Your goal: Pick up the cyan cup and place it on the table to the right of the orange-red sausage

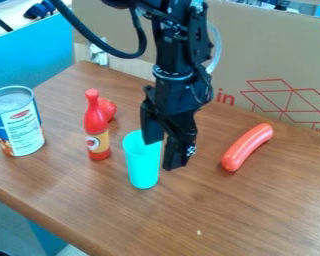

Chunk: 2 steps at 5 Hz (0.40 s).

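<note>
Lining up at the teal cup (pixel 141 167) looked to us like the step in hand. We had the gripper (pixel 163 156) low over the table (pixel 249 207), its fingers apart and seemingly clasping nothing. The cup stood upright, one finger overlapping its rim, though we couldn't tell whether inside or in front. Toward the view's left stood a red bottle (pixel 96 125), a red lump (pixel 107 107) behind it, then a can (pixel 20 125); a sausage (pixel 247 147) lay right. Any grasp there called, we judged, for straddling the cup's wall without tipping it.
</note>
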### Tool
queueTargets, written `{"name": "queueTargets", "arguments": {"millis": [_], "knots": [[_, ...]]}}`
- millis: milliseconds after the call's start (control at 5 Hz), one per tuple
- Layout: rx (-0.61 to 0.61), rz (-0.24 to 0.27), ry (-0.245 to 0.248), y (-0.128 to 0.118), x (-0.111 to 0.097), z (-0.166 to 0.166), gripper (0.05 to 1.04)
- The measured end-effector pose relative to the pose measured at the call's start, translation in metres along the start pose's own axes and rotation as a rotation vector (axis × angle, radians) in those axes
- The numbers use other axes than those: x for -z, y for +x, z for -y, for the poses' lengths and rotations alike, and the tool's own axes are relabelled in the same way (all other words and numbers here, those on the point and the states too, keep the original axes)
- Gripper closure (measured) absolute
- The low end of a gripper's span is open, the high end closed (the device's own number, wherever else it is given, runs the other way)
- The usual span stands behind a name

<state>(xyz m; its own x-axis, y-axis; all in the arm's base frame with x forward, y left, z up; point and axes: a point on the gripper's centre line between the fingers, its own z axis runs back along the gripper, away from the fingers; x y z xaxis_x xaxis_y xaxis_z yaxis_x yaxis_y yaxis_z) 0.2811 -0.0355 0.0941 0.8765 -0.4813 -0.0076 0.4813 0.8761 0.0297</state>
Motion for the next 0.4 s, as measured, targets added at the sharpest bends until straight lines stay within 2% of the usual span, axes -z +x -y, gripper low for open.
{"name": "queueTargets", "arguments": {"millis": [400], "knots": [[-0.045, -0.013, -0.013, -0.0035, 0.0085, -0.0103, 0.078]]}}
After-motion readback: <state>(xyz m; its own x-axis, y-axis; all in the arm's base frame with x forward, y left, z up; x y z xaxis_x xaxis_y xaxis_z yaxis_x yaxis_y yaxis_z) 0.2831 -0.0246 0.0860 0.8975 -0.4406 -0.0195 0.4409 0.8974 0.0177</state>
